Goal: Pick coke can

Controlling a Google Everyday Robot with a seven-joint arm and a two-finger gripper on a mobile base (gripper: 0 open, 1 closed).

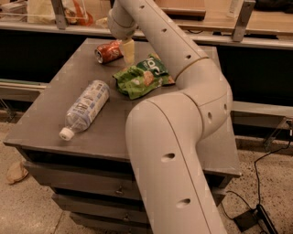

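The coke can (109,51) is red-orange with white lettering and lies on its side near the far edge of the grey table (55,114), its silver top facing left. My gripper (127,51) reaches down from the white arm (183,119) right beside the can's right end, at or touching it. The arm does not hide the gripper.
A green snack bag (143,77) lies just right of and nearer than the can. A clear plastic water bottle (86,108) with a white cap lies on its side at the table's left middle. A shelf rail (59,13) runs behind the table. Cables (270,155) lie on the floor at right.
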